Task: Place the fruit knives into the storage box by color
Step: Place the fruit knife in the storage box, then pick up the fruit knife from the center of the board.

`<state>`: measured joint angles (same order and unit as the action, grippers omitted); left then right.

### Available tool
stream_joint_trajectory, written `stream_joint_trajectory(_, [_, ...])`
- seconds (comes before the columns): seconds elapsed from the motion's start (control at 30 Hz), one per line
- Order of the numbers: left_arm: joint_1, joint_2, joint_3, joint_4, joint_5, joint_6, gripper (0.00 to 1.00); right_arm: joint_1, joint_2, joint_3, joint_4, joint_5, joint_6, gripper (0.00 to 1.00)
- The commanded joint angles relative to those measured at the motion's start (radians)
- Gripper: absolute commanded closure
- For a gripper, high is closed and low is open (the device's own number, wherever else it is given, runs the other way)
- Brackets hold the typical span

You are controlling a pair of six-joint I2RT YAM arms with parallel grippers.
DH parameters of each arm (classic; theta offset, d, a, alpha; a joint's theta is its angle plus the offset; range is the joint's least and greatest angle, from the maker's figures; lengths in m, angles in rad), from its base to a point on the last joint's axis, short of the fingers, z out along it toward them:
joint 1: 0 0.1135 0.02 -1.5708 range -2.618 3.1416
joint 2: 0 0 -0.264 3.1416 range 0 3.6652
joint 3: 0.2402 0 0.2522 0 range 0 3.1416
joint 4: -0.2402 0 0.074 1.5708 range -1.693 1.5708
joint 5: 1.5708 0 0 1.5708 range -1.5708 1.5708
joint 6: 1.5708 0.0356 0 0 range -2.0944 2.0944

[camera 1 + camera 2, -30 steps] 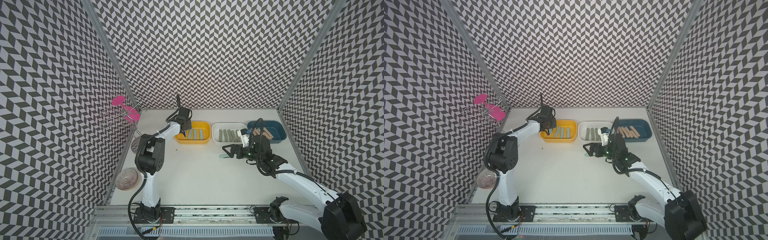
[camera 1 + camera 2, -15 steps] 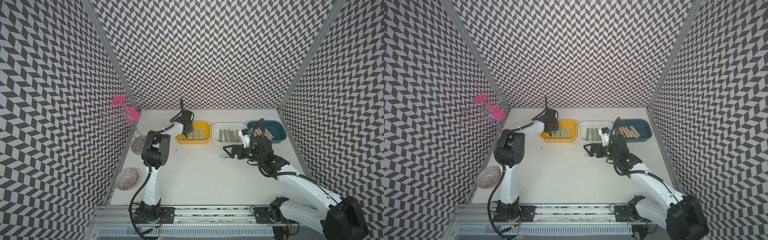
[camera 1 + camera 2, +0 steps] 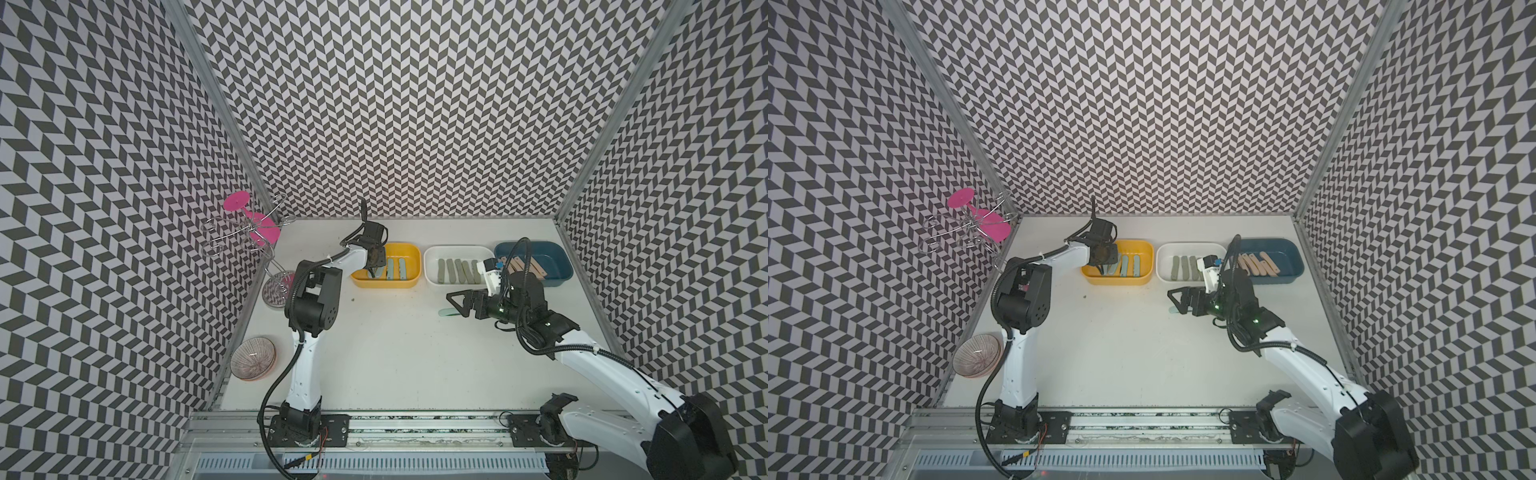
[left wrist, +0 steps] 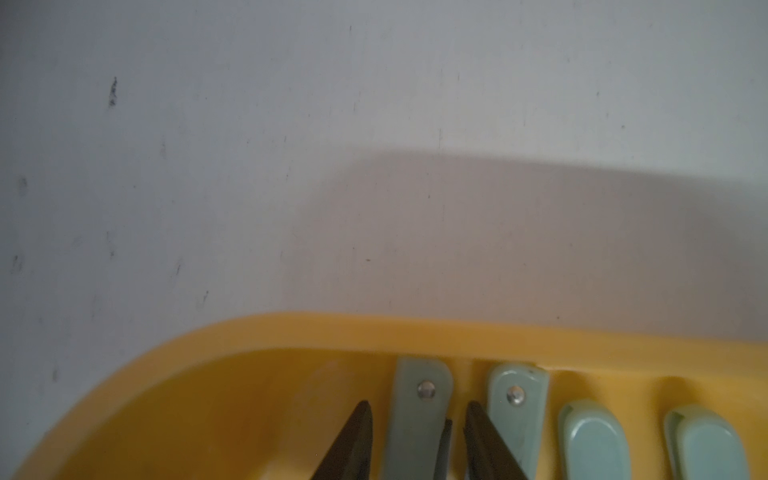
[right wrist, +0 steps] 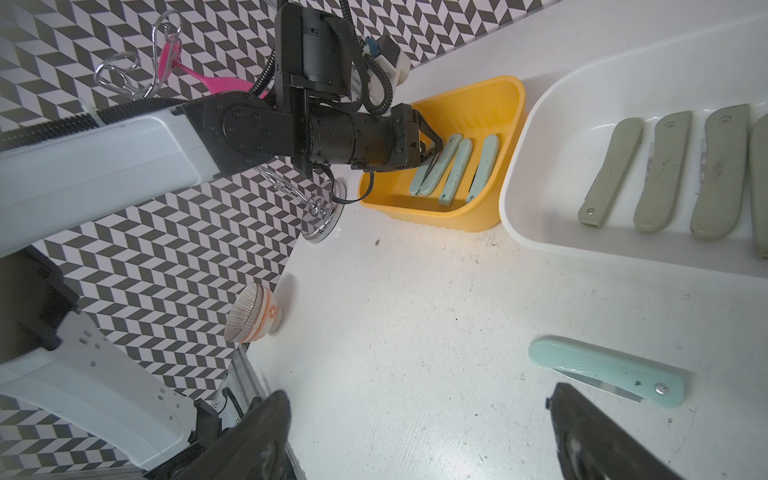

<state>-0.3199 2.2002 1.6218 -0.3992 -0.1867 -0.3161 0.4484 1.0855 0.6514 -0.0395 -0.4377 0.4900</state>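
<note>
Top views: my left pincer (image 3: 376, 270) sits down in the far-left yellow box (image 3: 409, 249); my right pincer (image 3: 455, 305) hangs by the loose mint knife (image 3: 446, 311) on the table (image 3: 395, 353), near the white box (image 3: 432, 253).
Left wrist: fingertips (image 4: 361, 428) straddle a boxed mint knife (image 4: 419, 436), slim gaps both sides, so released.
Right wrist: jaws spread wide, empty; loose mint knife (image 5: 606, 376) just beside one finger (image 5: 590, 436).
Risk: left exiting skewed may drag that knife up; right closing off-centre may skid the loose one.

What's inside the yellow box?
Four mint-blue fruit knives lie in the yellow box. The left gripper straddles one, jaws slightly apart. From above, it hides part of that knife.
</note>
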Motion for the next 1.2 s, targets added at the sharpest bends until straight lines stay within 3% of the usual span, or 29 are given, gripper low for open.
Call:
stream_joint_trajectory(0.0, [0.004,0.002,0.046,-0.038,0.004,-0.011,0.59,-0.002,-0.022,-0.007,0.025,0.012,-0.009,0.05])
stream_joint_trajectory(0.17, [0.003,-0.077,0.089,-0.072,0.030,-0.006,0.54,-0.003,-0.023,0.007,0.023,0.014,-0.008,0.05])
stream_joint_trajectory(0.37, [-0.048,-0.247,0.074,-0.065,0.091,-0.007,0.31,-0.003,-0.019,0.031,0.005,0.062,-0.010,0.05])
stream_joint_trajectory(0.6, [-0.231,-0.464,-0.203,0.055,0.079,-0.030,0.16,-0.039,-0.062,0.053,-0.029,0.172,-0.024,0.04])
stream_joint_trajectory(0.77, [-0.390,-0.555,-0.428,0.170,0.044,-0.073,0.07,-0.128,-0.083,0.049,-0.063,0.137,-0.034,0.03])
stream_joint_trajectory(0.97, [-0.555,-0.469,-0.494,0.223,-0.005,-0.066,0.01,-0.151,-0.112,-0.002,-0.073,0.109,0.010,0.03])
stream_joint_trajectory(1.17, [-0.600,-0.313,-0.399,0.220,-0.007,-0.018,0.00,-0.153,-0.162,-0.071,-0.050,0.093,0.053,0.03])
